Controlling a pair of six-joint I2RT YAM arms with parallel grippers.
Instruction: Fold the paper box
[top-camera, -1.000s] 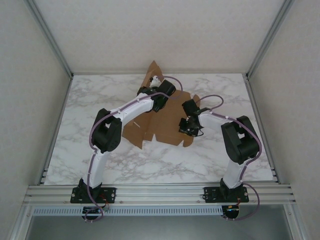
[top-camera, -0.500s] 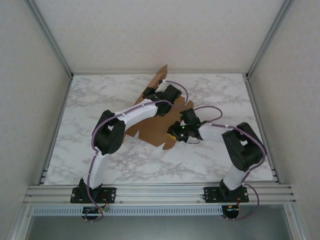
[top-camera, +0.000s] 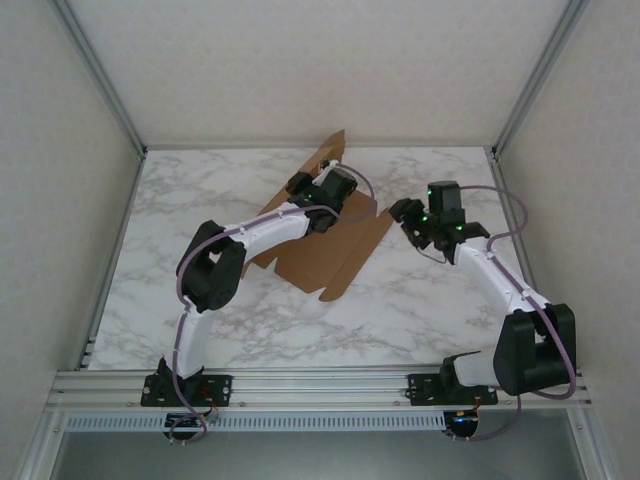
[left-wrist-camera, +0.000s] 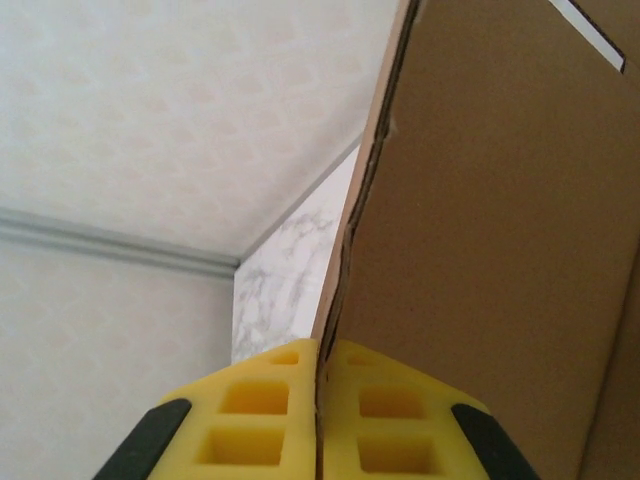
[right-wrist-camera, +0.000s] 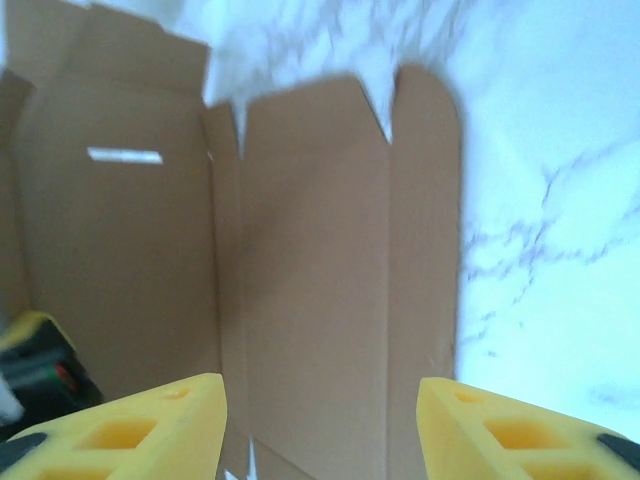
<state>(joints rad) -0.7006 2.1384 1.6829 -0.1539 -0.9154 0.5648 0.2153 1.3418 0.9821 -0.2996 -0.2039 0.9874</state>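
The paper box (top-camera: 335, 250) is a brown cardboard die-cut sheet lying mid-table, its far edge lifted off the marble. My left gripper (top-camera: 322, 170) is shut on that raised edge; in the left wrist view the cardboard (left-wrist-camera: 490, 220) runs straight between the closed yellow pads (left-wrist-camera: 270, 400). My right gripper (top-camera: 410, 215) hangs open just right of the sheet, touching nothing. Between its spread yellow fingers (right-wrist-camera: 150, 420) the right wrist view shows creased panels and a slot (right-wrist-camera: 125, 155) of the box (right-wrist-camera: 320, 280).
The marble table (top-camera: 200, 320) is enclosed by pale walls and aluminium rails (top-camera: 320, 385) at the near edge. Open marble lies left, right and in front of the cardboard.
My right gripper has let go of the sheet's near right edge and swung up and to the right. The left gripper has lifted the far edge higher; the sheet has shifted slightly.
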